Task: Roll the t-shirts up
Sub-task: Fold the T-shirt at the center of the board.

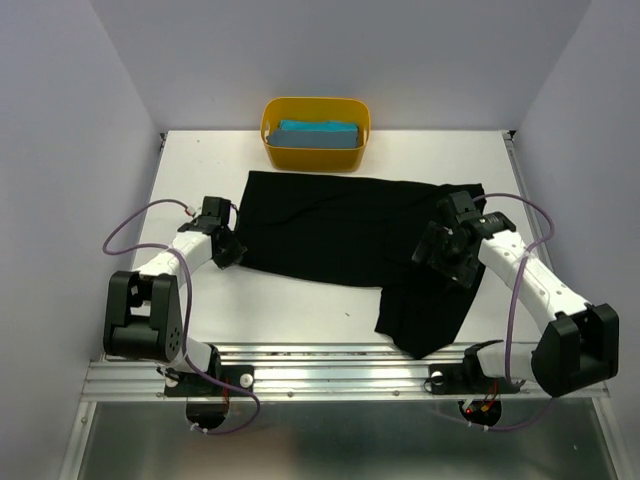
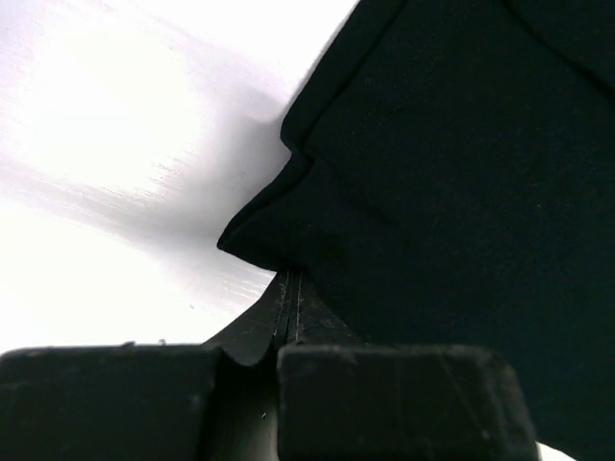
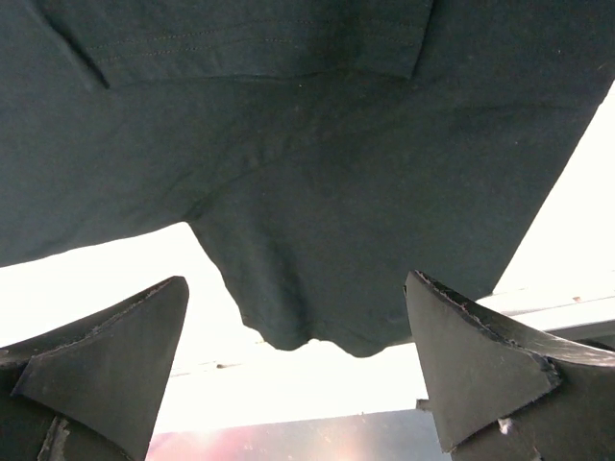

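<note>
On my left wrist feed the left gripper [image 2: 288, 288] is clenched, its two fingers pressed flat together, and the left edge of the black t-shirt [image 2: 461, 173] is nipped right at their tips. The cloth is drawn into a small peak that runs down into the seam between the jaws, then spreads away ahead of them and off to their right. To the left of those jaws I see only the bare white table [image 2: 115, 144]. The right gripper [image 3: 296, 288] is released, its fingers [image 3: 115, 365] standing wide apart and holding nothing. The same black t-shirt fills the view ahead of these jaws, and a rounded flap of it reaches back into the gap between them, clear of the left finger; I cannot tell whether it brushes the right one. A stitched hem lies further ahead of the jaws. From the overhead camera the shirt lies spread across the table between the two grippers. The left one is at its left edge and the right one over its right part, where a flap runs back toward the arm bases and reaches the table's near edge. The teal t-shirt [image 1: 318, 133] sits as a bundle inside the yellow tub [image 1: 290, 155], well beyond both sets of jaws, and the tub's near wall is just beside the black shirt's far edge
</note>
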